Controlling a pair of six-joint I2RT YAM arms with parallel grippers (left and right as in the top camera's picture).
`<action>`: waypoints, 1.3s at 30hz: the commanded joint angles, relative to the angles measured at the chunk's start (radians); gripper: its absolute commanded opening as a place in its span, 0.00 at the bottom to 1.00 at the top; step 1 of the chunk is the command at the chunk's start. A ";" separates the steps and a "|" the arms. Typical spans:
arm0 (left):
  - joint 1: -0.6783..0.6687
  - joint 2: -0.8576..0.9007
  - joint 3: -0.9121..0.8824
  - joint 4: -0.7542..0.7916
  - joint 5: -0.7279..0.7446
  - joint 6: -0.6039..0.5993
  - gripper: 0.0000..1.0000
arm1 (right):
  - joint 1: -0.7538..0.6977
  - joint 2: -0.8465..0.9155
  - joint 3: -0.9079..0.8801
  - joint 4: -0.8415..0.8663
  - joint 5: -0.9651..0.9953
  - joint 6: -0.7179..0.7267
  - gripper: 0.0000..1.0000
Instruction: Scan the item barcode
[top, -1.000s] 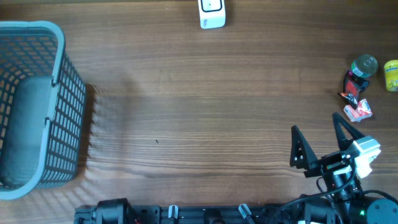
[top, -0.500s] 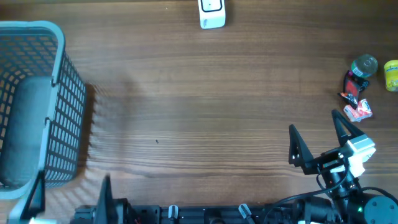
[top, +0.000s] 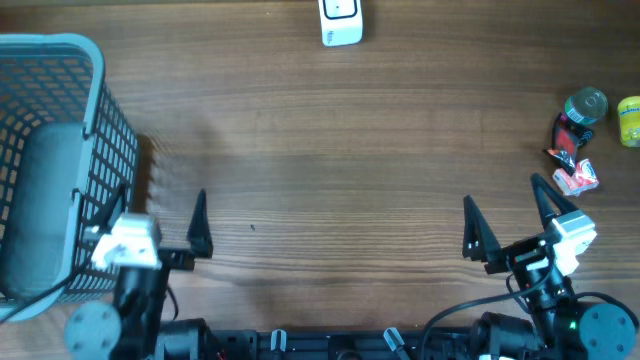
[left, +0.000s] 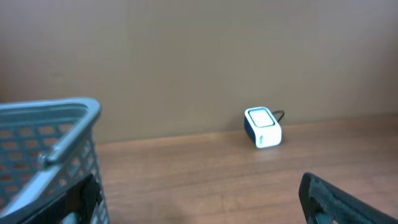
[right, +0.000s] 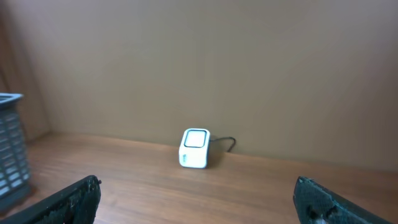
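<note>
A white barcode scanner (top: 341, 22) stands at the far edge of the wooden table, seen also in the left wrist view (left: 262, 127) and the right wrist view (right: 195, 148). Small items lie at the right edge: a green-capped dark bottle (top: 580, 115), a yellow item (top: 629, 120) and a red-and-white packet (top: 576, 177). My right gripper (top: 508, 215) is open and empty at the near right, just short of the packet. My left gripper (top: 150, 218) is open and empty at the near left, one finger close against the basket.
A blue-grey mesh basket (top: 100, 120) fills the left side of the table, its rim showing in the left wrist view (left: 56, 112). A beige wall backs the table behind the scanner. Bare wood lies between the two grippers.
The left arm has come up into view from the bottom edge and now stands beside the basket. The right gripper has barely shifted. Both stay open.
</note>
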 joint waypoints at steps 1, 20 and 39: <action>-0.005 -0.010 -0.134 0.096 -0.006 0.014 1.00 | 0.002 -0.009 -0.045 -0.041 0.110 -0.020 1.00; -0.005 -0.010 -0.470 0.318 -0.032 0.040 1.00 | 0.002 -0.006 -0.479 0.320 -0.124 -0.206 1.00; -0.005 -0.010 -0.547 0.323 -0.027 0.053 1.00 | 0.002 -0.001 -0.480 0.326 -0.025 -0.174 1.00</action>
